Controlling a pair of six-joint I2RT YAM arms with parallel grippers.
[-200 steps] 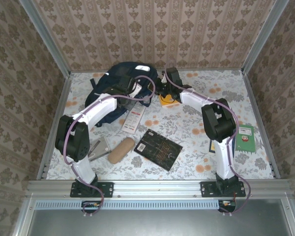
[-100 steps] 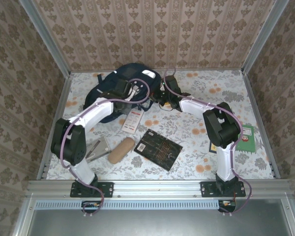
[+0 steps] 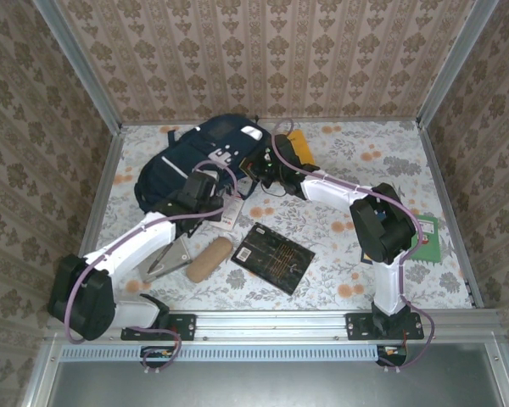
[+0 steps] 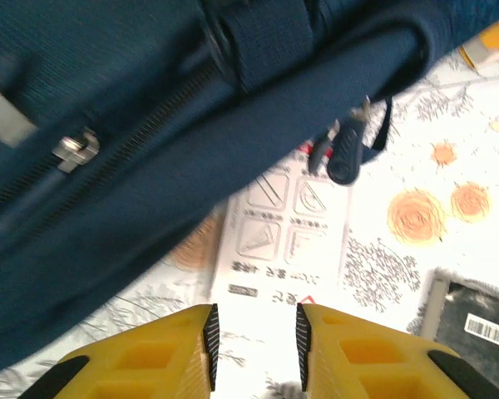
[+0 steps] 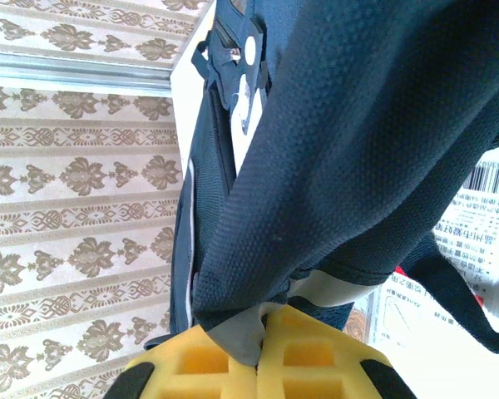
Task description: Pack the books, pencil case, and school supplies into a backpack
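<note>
Our right gripper (image 5: pixel 254 337) is clamped on a fold of the backpack (image 5: pixel 358 125), and the cloth rises away from the jaws. Our left gripper (image 4: pixel 254 345) stands partly open with nothing between its fingers. Just ahead of it lies the white packet (image 4: pixel 283 224), partly under the backpack's edge, with a zip pull (image 4: pixel 345 154) dangling beyond. We judge the packing barely begun: overhead, the pencil case (image 3: pixel 208 259), grey piece (image 3: pixel 171 254), black book (image 3: pixel 273 257), green book (image 3: pixel 424 237) and orange book (image 3: pixel 299 142) all lie outside the bag. The wrist views make the pinch and the gap plain; from overhead both are too small to read.
</note>
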